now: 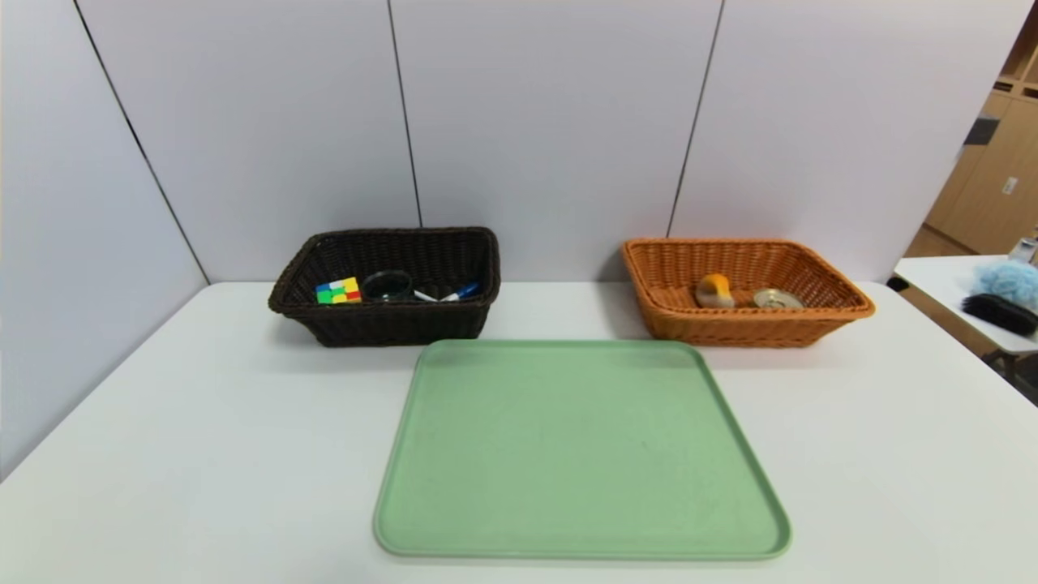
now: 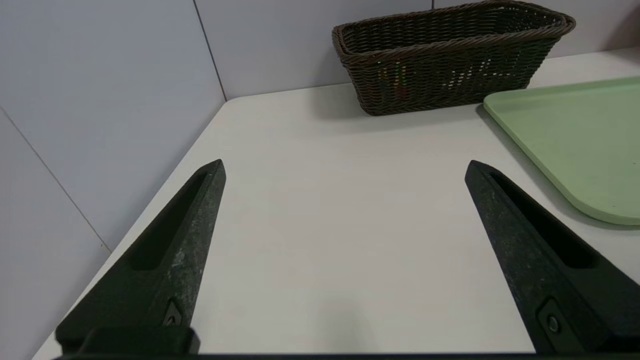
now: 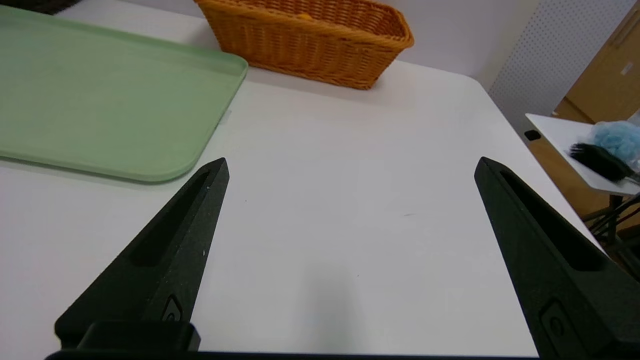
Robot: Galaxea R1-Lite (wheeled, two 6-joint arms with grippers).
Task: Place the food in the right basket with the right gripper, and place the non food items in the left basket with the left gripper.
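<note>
The dark brown left basket [image 1: 389, 324] holds the puzzle cube [image 1: 339, 291], the glass cup [image 1: 388, 285] and the blue-capped marker [image 1: 461, 292]; the thin white pen is hidden. The orange-tan right basket [image 1: 750, 328] holds the bun [image 1: 714, 290] and the tin can [image 1: 777, 298]. Neither arm shows in the head view. My left gripper [image 2: 345, 167] is open and empty over bare table, well short of the left basket [image 2: 450, 65]. My right gripper [image 3: 351, 166] is open and empty over bare table, well short of the right basket [image 3: 305, 42].
A green tray [image 1: 580, 454] with nothing on it lies in the table's middle, in front of both baskets; it also shows in the left wrist view [image 2: 575, 130] and the right wrist view [image 3: 100, 100]. A side table [image 1: 949, 284] with a black brush [image 1: 999, 313] stands at the right.
</note>
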